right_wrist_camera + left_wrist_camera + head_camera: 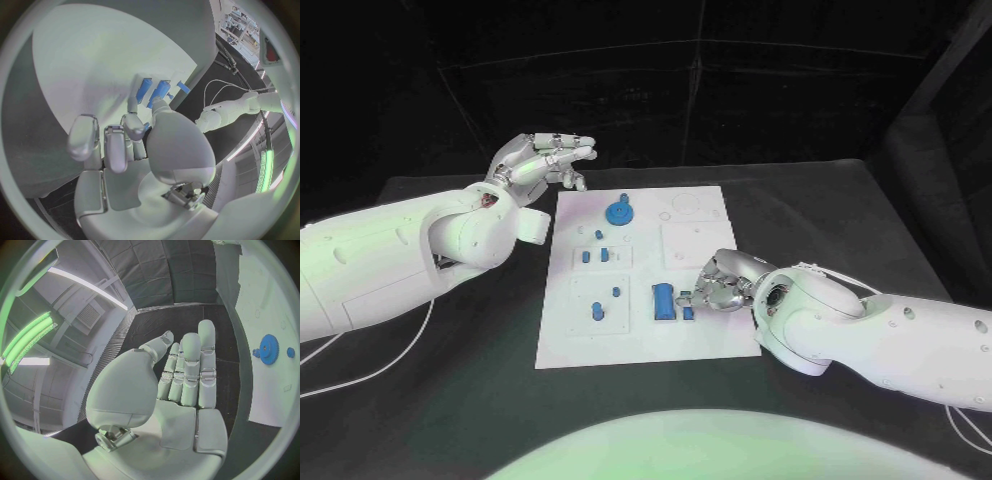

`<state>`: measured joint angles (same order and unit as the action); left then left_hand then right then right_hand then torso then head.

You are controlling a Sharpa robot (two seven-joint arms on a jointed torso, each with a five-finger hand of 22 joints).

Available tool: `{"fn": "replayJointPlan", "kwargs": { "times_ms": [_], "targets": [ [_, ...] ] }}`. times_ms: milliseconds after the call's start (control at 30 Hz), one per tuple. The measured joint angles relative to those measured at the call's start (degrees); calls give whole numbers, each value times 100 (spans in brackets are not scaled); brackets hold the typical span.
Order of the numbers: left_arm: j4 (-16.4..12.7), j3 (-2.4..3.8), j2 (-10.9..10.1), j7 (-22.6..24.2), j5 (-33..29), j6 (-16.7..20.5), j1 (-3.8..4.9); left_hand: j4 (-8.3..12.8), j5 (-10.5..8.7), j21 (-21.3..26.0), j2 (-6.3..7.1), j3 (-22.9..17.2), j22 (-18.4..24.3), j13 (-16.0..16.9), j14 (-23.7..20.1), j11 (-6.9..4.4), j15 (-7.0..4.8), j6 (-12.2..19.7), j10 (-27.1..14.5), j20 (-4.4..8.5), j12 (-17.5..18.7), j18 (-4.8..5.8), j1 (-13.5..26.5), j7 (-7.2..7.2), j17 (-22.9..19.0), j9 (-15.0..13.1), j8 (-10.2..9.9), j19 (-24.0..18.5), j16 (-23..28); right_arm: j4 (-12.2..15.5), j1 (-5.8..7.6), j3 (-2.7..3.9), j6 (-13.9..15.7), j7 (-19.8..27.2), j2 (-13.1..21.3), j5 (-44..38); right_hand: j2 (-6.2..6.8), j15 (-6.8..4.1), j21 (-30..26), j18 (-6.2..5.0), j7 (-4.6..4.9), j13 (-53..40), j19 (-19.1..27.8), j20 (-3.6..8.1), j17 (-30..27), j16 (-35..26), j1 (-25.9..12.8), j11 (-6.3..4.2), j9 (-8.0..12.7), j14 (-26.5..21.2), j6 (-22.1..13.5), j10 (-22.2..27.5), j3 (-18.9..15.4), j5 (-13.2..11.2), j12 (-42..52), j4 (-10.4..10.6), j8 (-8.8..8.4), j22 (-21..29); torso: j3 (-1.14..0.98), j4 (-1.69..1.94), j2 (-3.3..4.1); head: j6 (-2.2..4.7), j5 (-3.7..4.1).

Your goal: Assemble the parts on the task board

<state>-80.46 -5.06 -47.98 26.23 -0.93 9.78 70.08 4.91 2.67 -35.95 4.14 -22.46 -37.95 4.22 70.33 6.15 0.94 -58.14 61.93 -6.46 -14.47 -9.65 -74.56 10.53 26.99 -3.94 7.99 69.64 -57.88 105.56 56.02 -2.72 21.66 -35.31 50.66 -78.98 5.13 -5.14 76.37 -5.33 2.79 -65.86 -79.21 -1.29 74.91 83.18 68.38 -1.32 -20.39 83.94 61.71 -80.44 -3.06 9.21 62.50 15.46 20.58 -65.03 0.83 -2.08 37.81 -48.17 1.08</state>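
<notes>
Right hand (711, 290) fingers curl at the blue blocks (671, 302); grip unclear. Left hand (538, 160) open, empty. Seat squarely, press straight down.

Robot lab; black-curtained backdrop (733, 80); black table (473, 400).

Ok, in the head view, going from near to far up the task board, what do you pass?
Blue block beside the right hand → small blue pegs → blue gear → left hand, raised past the task board's far left corner.
</notes>
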Motion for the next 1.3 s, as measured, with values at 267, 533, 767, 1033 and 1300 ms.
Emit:
{"fn": "replayJointPlan", "kwargs": {
  "times_ms": [267, 533, 767, 1033, 1300],
  "targets": [
    [0, 0, -5, -2, 0, 0, 0, 0, 0, 0, 0, 0, 0, 1, 0, 0, 0, 0, 0, 0, 0, 0, 0, 0, 0, 0, 0, 0, 0, 149, 0, 0, -128, 163, 224, -46, 12, 0, -29, 0, 21, 25, 29, -13, 4, -16, 161, -1, -5, 0, -21, 41, -105, -44, -44, -52, -32, 33, 0, -1, -1, 8, -9],
    [2, 0, 1, -7, 0, 1, 0, 0, 0, 18, 0, 0, -1, 1, 0, 0, 0, 21, 0, 0, -21, 0, 0, -21, 1, 0, 0, 0, 0, 189, 0, -1, -315, 288, 277, -86, -25, 0, -29, 0, 20, 25, 29, -14, 3, -16, 197, -1, -15, 0, -20, 41, -139, -67, -44, -65, -32, 33, 1, -4, -3, 19, 6],
    [5, 0, 2, -11, 0, 2, 0, 0, 0, 22, 0, 0, -1, 1, 0, 0, 0, 21, 0, 0, -21, 0, 0, -21, 1, 0, 0, 0, 0, 141, 0, -1, -432, 335, 244, -107, -49, 0, -29, 0, 21, 25, 29, -14, 3, -16, 222, -1, -17, 0, -20, 41, -143, -88, -44, -60, -32, 32, 3, -1, -1, 20, 11],
    [5, 0, -1, -14, 0, 3, 0, 0, 0, 21, 0, 0, -1, 2, 0, 0, 0, 21, 0, 0, -20, 0, 0, -21, 1, 0, 0, 0, 0, 43, 0, -1, -517, 341, 158, -164, -142, 0, -29, 0, 20, 24, 29, -14, 2, -16, 314, -1, -33, 0, -20, 41, -183, -88, -44, -100, -32, 27, 5, 1, 5, 3, 2],
    [5, 0, 2, -15, 0, 3, 0, 0, 0, 21, 0, 0, -2, 2, 0, 0, 0, 20, 0, 0, -20, 0, 0, -21, 1, 0, 0, 0, 0, -51, 0, -1, -521, 327, 85, -234, -236, 0, -29, 0, 20, 17, 29, -14, 2, -16, 408, -1, -47, 0, -20, 41, -199, -1, -44, -115, -32, 13, 4, 8, 4, -14, -9]
  ]
}}
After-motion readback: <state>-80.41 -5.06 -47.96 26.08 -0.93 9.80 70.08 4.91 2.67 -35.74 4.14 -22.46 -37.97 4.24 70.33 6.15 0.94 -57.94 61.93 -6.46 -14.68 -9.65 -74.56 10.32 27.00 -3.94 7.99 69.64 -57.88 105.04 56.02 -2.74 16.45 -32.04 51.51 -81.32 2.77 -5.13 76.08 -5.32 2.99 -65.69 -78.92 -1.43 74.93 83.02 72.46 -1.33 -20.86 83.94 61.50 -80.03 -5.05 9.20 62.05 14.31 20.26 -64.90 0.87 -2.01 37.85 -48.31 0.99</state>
